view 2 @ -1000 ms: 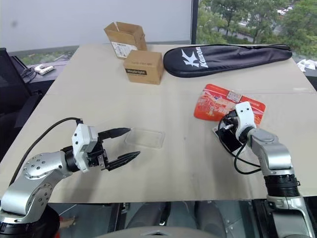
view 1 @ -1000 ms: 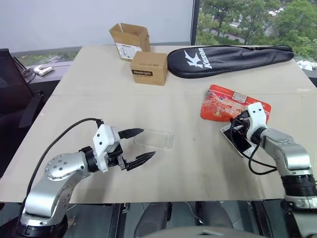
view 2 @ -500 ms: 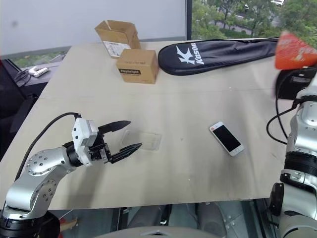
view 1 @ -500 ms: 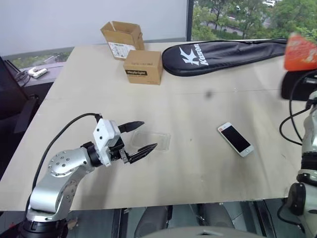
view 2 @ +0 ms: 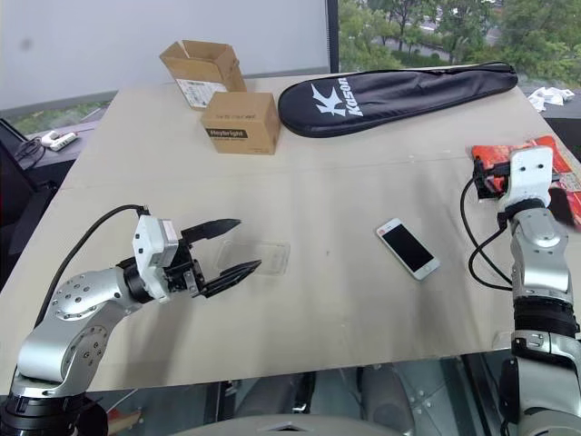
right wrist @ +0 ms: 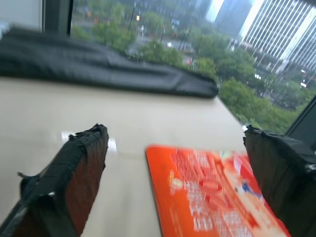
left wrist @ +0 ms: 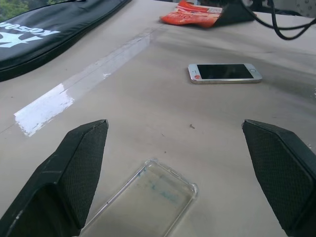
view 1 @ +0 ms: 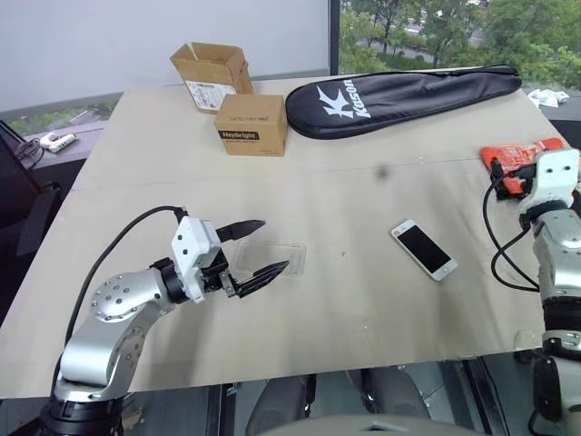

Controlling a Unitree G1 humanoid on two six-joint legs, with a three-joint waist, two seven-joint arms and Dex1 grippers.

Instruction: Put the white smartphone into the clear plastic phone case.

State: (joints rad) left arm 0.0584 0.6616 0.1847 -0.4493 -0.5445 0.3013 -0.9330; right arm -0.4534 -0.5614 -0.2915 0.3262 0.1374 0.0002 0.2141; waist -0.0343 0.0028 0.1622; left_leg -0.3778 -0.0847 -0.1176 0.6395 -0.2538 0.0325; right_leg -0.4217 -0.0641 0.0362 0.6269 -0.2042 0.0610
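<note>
Left eye view: the table (view 1: 363, 300) spans nearly the whole frame. A black racket bag (view 1: 404, 89) lies along the upper right. Two cardboard boxes sit at upper centre-left: an open box (view 1: 205, 73) behind, and a closed box (view 1: 251, 125) in front of it. A red-orange packet (view 1: 516, 156) lies at the right edge, just in front of the right gripper (right wrist: 177, 163); in the right wrist view that gripper's fingers stand spread apart with the packet between them, not touching it.

The white smartphone (view 1: 422, 249) lies flat, screen up, at centre right, alone on bare table, well apart from both grippers. The clear plastic phone case (view 1: 272, 257) lies flat at centre left. The left gripper (view 1: 259, 247) is above the near end of the case, fingers spread wide, not touching it. Nothing lies between the case and the smartphone. A small white object (view 1: 52, 141) rests off the table at the far left edge.
</note>
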